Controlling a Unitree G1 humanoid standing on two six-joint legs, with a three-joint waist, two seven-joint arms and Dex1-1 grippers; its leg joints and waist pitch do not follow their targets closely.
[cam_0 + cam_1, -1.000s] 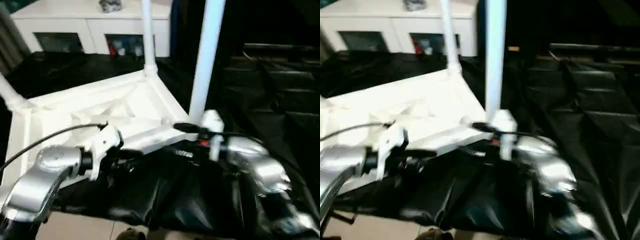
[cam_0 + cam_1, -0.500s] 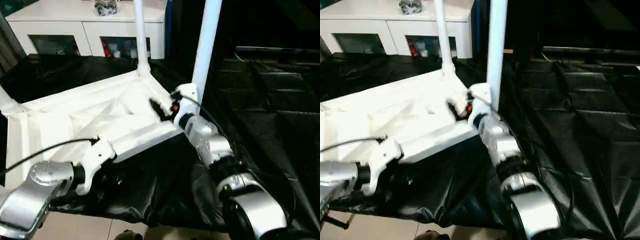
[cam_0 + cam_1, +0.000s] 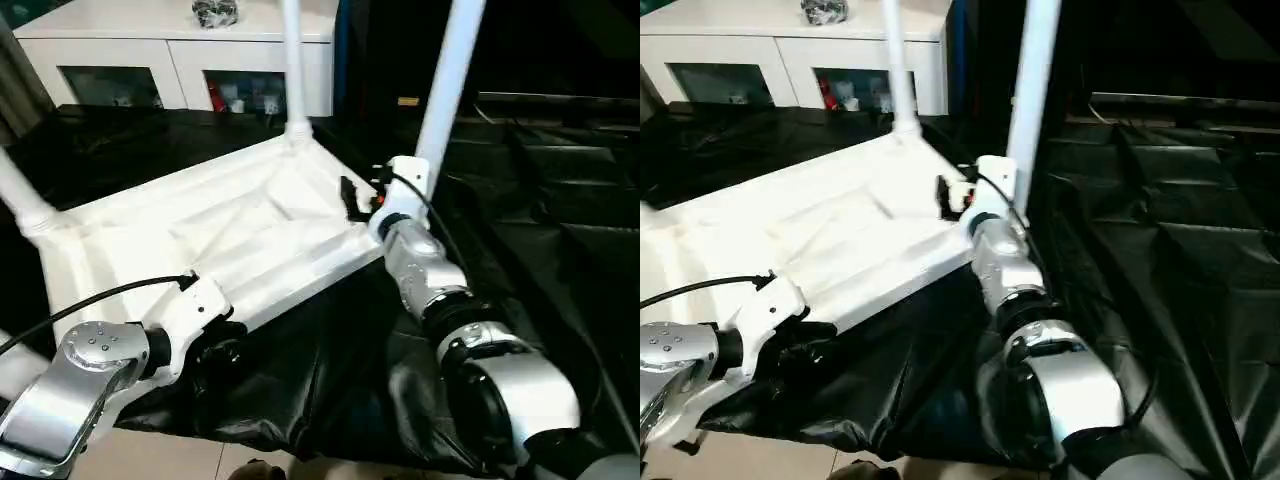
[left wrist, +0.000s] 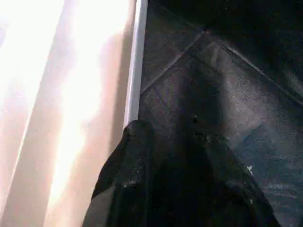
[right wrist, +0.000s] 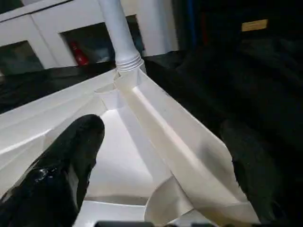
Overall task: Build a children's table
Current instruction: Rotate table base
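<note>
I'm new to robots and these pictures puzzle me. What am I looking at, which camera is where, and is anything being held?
It is a humanoid robot building a children's table. The two wide pictures come from its head, looking down past its silver arms; the two close ones come from cameras on its wrists.

The tabletop lies upside down on a black sheet, ribs showing. Legs stand up from its corners: one at the far corner, one at the right corner, another at the left. A white cabinet stands behind.

The right gripper is open, its fingers straddling the tabletop's rim beside the right leg, gripping nothing. The left gripper sits at the near edge; the left wrist view shows its dark fingers against that rim, but I cannot tell whether it grips.
</note>
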